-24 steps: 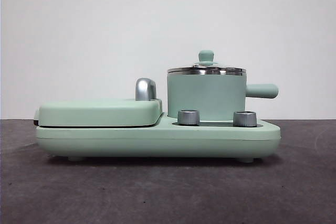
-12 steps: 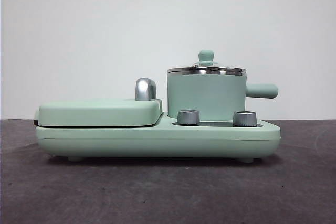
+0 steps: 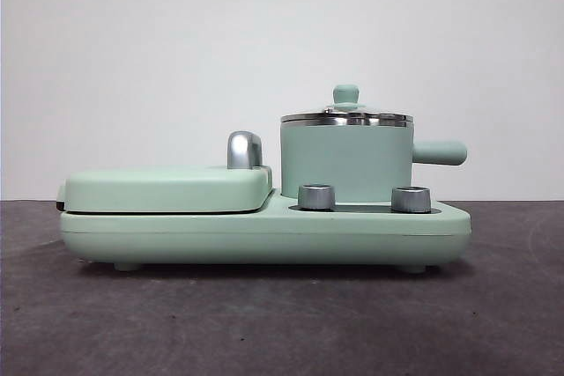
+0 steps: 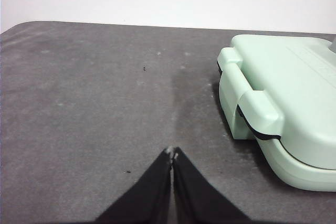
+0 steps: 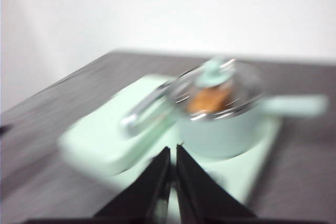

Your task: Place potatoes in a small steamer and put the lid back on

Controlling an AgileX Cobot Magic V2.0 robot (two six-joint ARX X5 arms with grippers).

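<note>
The mint-green small steamer (image 3: 345,161) stands on the right half of the appliance base, side handle pointing right. The glass lid (image 3: 346,114) with its mint knob sits on its rim. In the blurred right wrist view the steamer (image 5: 220,129) shows with the lid (image 5: 212,77) on, and the orange-brown potato (image 5: 210,98) shows through the glass inside. My right gripper (image 5: 172,153) is shut and empty, above and apart from the steamer. My left gripper (image 4: 172,155) is shut and empty over bare table beside the griddle end. Neither gripper shows in the front view.
The flat mint griddle cover (image 3: 167,189) with a chrome handle (image 3: 244,149) covers the appliance's left half; its hinge end (image 4: 252,103) shows in the left wrist view. Two steel knobs (image 3: 316,196) sit on the base (image 3: 264,235) front. Dark grey table (image 3: 264,323).
Nothing has visibly changed in the front view.
</note>
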